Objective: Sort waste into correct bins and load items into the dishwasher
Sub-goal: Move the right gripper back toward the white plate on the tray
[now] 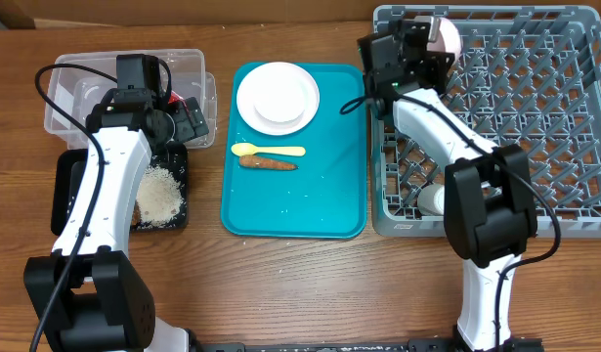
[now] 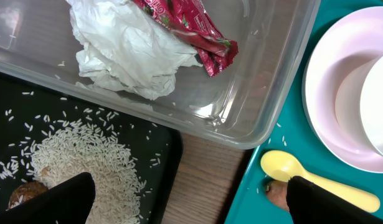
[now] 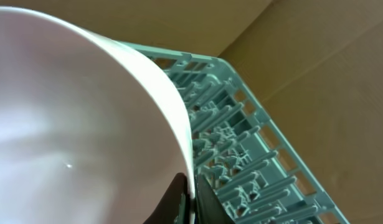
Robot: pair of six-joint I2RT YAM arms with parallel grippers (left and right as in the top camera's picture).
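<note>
Pale pink bowl (image 3: 73, 112) is pinched at its rim by the right claw (image 3: 190, 202), fingers shut on either side of the edge; from overhead it hangs at the back left corner of the grey dish rack (image 1: 535, 117); whether it touches the pegs cannot be told; a white cup (image 1: 432, 200) lies at the rack's front left. The left claw (image 2: 188, 198) is spread wide and holds nothing, poised over the strip of table (image 2: 207, 168) between the black tray (image 2: 166, 180) and the teal tray (image 1: 290, 210). Rice (image 2: 85, 162) and a brown lump (image 2: 26, 193) lie on the black tray; a crumpled napkin (image 2: 129, 56) and red wrapper (image 2: 191, 28) lie touching in the clear tub (image 2: 266, 93); on the teal tray are a plate (image 2: 334, 124) bearing a second bowl (image 2: 379, 106), with a yellow spoon (image 2: 303, 177) and an orange stick (image 2: 276, 193) just beside each other.
</note>
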